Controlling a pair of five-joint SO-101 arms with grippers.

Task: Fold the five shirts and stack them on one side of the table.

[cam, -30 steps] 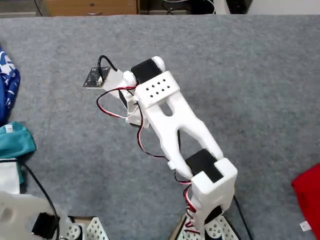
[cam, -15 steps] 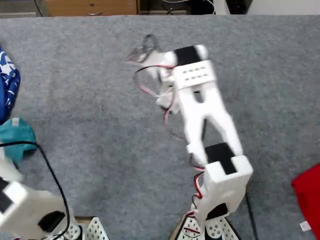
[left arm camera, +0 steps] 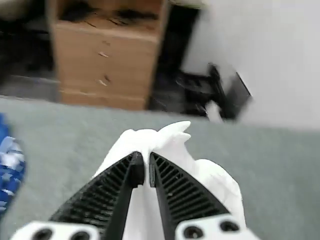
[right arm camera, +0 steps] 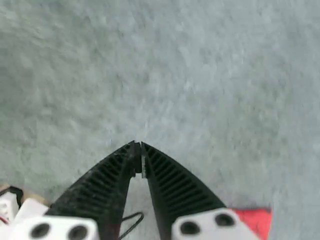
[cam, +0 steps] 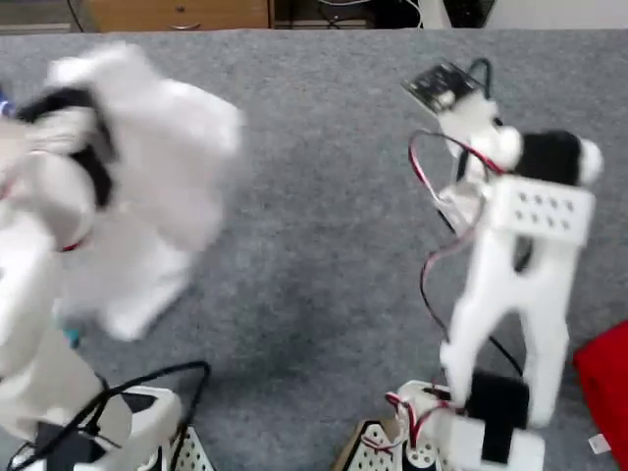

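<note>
Lifted since a second ago, the crumpled white cloth shirt [cam: 167, 128] now hangs bunched over the left part of the grey felt table [cam: 324, 196]. Its pointed fold is pinched in the clenched, ribbed black jaws of the left gripper [left arm camera: 146, 165], on an arm reared high. I count four shirts: that one, one red cloth shirt [cam: 603, 368] at the right edge, one blue patterned shirt [left arm camera: 7, 170] at the left edge, and one teal shirt mostly hidden at the left. Of two white plastic arms, the right arm [cam: 520, 255] has swung from the middle to the right, elbow bent, its right gripper [right arm camera: 137, 155] clenched on nothing over the felt.
</note>
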